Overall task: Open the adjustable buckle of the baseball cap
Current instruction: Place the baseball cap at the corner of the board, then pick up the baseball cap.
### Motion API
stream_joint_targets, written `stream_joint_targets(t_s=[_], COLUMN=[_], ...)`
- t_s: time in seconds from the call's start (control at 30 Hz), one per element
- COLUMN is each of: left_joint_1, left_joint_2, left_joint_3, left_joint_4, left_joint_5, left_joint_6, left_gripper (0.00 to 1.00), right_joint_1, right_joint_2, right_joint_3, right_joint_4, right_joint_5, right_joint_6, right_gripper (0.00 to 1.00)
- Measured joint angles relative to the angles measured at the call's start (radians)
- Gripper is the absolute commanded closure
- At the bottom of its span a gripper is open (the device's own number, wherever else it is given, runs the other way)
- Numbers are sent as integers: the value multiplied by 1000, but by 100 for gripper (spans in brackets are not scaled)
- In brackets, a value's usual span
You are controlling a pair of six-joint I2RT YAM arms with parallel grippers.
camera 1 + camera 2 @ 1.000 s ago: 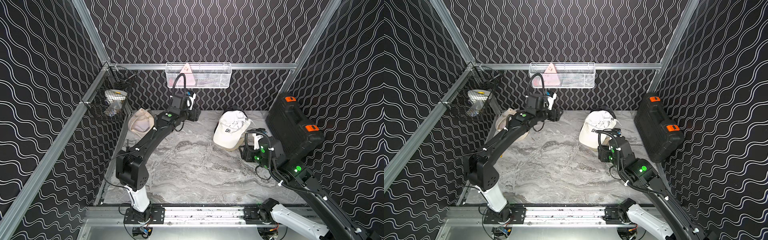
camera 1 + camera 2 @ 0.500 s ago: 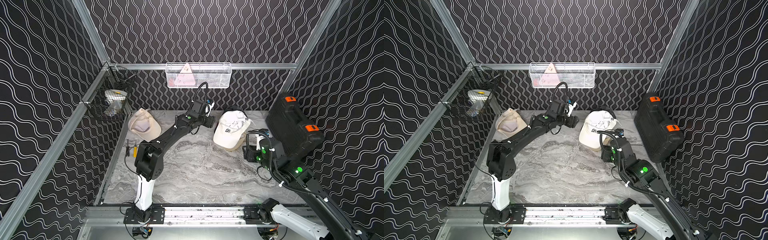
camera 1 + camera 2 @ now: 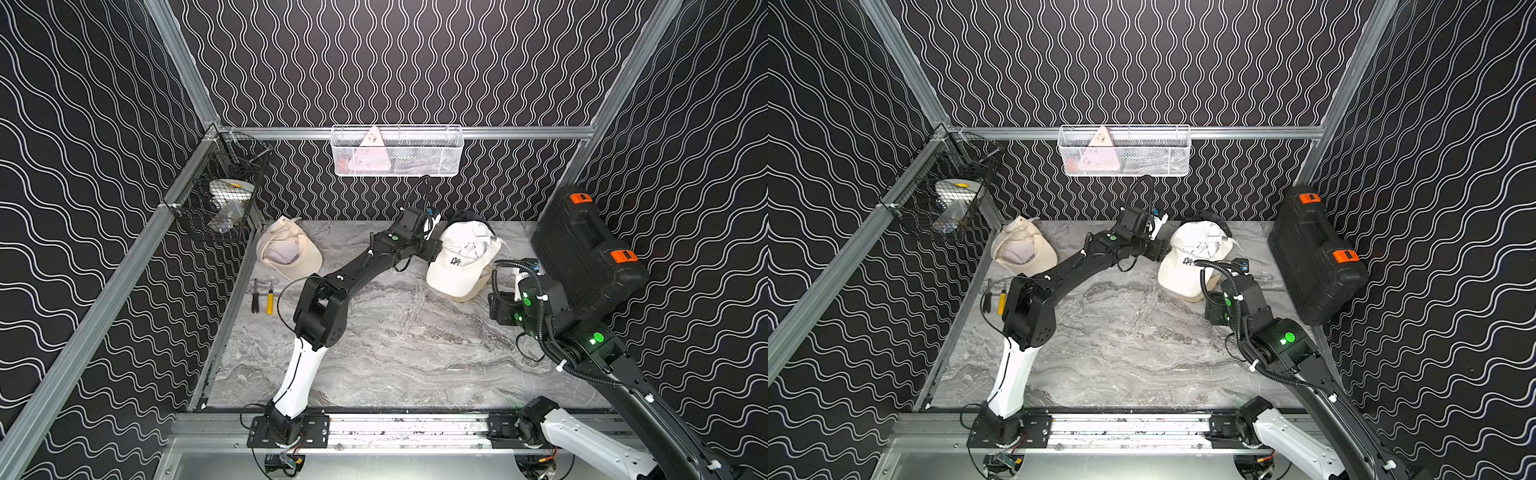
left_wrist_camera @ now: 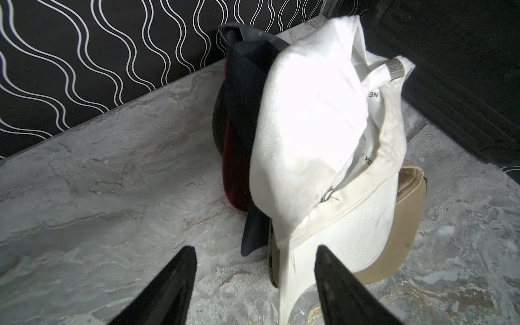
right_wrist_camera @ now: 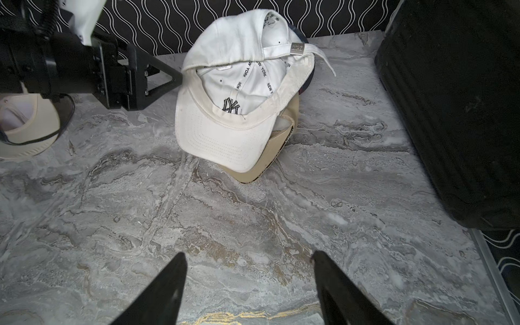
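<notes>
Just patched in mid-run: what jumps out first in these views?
The white New York cap sits at the back right of the table, inside showing, atop a tan cap, its metal buckle exposed on the strap. The left tool stands open beside its crown; the right tool hovers open over bare tabletop short of the brim. A black case with orange latches leans on the right wall.

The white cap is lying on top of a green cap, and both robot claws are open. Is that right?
Almost. Under the white cap is a tan cap, not a green one: the left wrist view shows its tan brim poking out beneath. A dark cap is tucked in there too. The left gripper and right gripper are both open, as you said.
</notes>
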Motion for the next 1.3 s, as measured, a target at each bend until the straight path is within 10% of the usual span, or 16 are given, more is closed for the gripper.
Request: stream_joint_targets(t_s=[0.37, 0.87, 1.3], left_joint_1=[0, 0, 0], left_joint_2=[81, 105, -33], left_joint_3=[68, 82, -24], left_joint_4=[0, 11, 10], left_joint_5=[10, 84, 104], left_joint_6=[-2, -49, -50], left_gripper=[32, 100, 100], right_joint_1=[-25, -32, -33], right_joint_2=[9, -3, -24], right_joint_3=[-1, 0, 4], right_joint_4=[1, 0, -2], right_joint_5=[-26, -33, -32], right_joint_6=[-9, -16, -16], right_gripper=[27, 28, 28])
